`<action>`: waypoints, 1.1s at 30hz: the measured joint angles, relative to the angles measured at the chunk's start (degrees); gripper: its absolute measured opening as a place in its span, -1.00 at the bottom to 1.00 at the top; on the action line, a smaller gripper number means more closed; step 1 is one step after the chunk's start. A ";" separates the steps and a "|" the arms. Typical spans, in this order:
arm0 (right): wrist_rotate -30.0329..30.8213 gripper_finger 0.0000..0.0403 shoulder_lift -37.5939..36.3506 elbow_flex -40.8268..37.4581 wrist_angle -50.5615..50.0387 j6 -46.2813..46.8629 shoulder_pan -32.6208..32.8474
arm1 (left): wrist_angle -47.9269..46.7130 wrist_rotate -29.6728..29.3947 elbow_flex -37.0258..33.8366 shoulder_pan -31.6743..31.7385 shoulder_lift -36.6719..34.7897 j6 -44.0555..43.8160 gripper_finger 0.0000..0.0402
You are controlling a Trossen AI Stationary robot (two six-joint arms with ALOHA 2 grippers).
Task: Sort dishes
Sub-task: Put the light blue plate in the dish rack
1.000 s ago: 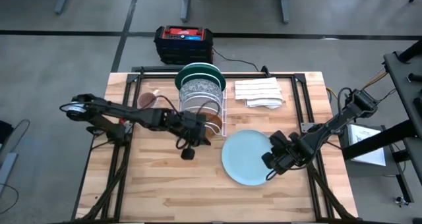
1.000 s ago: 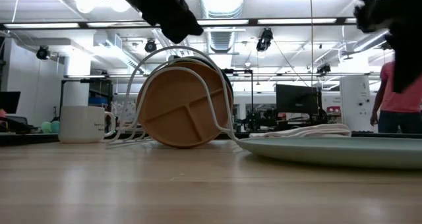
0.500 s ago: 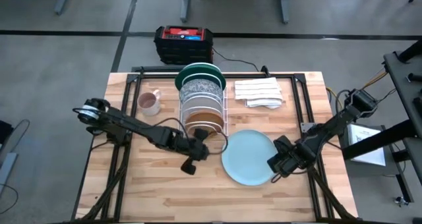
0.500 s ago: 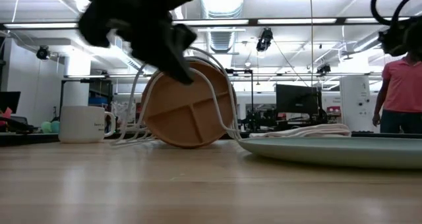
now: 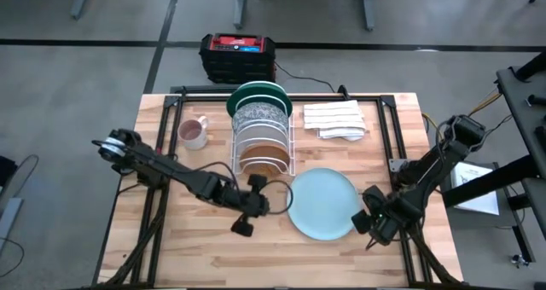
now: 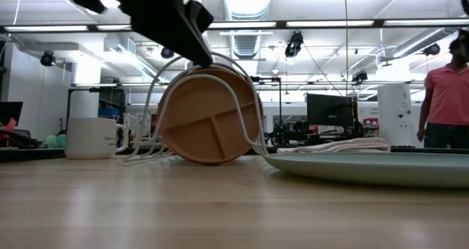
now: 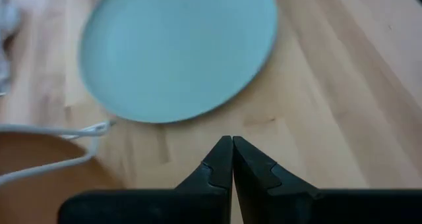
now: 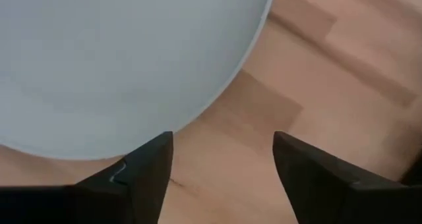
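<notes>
A white wire rack (image 5: 263,135) at the table's far middle holds plates on edge: a dark green one (image 5: 258,92) at the far end, a grey-speckled one (image 5: 259,114), a white one (image 5: 256,135), and a tan-brown one (image 6: 209,121) nearest. A pale blue-green plate (image 5: 322,203) lies flat on the wood beside the rack's near right. My left gripper (image 7: 232,141) is shut and empty, just left of that plate (image 7: 178,49) and near the rack's front. My right gripper (image 8: 223,138) stands open just off the plate's near right rim (image 8: 224,95), touching nothing.
A pink-and-white mug (image 5: 194,133) stands left of the rack. Folded white cloths (image 5: 335,119) lie at the far right. A black and red box (image 5: 237,55) sits on the floor beyond the far edge. A person in a pink shirt (image 6: 443,95) stands in the room behind.
My right gripper has opened, come down by the pale plate's right rim and drawn back toward the table's near right corner; the plate lies flat. My left gripper, still shut, has moved from the rack's front toward the near edge.
</notes>
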 joint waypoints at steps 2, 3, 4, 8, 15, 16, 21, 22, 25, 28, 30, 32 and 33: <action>1.15 0.26 0.00 -1.32 2.64 1.97 1.13 | 0.44 -0.31 -0.04 -1.66 0.62 -0.30 -1.00; 1.95 0.26 0.00 -2.17 3.99 3.02 1.64 | 1.49 -1.41 -0.04 -2.46 1.05 -0.33 -1.00; 2.91 0.26 0.00 -2.91 4.98 4.02 2.12 | 2.58 -2.36 -0.01 -3.33 1.61 -0.42 -1.00; 6.32 0.24 0.29 -5.45 8.10 7.73 3.06 | 4.19 -4.58 0.00 -6.45 4.49 -1.59 -1.00; 8.99 0.28 0.73 -9.09 15.77 7.81 3.11 | 9.83 -13.34 1.47 -8.53 10.96 -1.23 -1.00; 9.17 0.29 0.70 -9.77 17.10 7.70 3.11 | 10.44 -13.73 1.91 -8.51 12.19 -1.19 -1.00; 11.95 0.31 0.54 -12.16 20.21 7.86 3.51 | 11.18 -20.44 5.60 -8.51 18.58 0.79 -1.00; 12.26 0.31 0.52 -12.40 20.35 8.08 3.52 | 11.30 -21.53 6.64 -8.31 20.00 1.28 -1.00; 13.28 0.30 0.55 -12.75 20.60 8.20 3.57 | 11.20 -22.44 9.49 -7.37 24.11 2.38 -1.00; 15.68 0.32 0.63 -13.00 21.31 8.24 3.70 | 11.18 -22.50 12.00 -6.42 27.62 2.48 -1.00; 19.07 0.33 0.75 -13.65 22.07 8.66 3.56 | 11.32 -22.25 13.36 -5.55 29.13 1.62 -1.00; 20.32 0.33 0.79 -14.51 22.70 8.86 3.45 | 11.37 -21.38 14.15 -4.87 29.92 1.00 -1.00; 20.67 0.33 0.78 -14.87 23.30 8.84 3.52 | 11.37 -20.60 14.39 -4.49 30.09 0.66 -1.00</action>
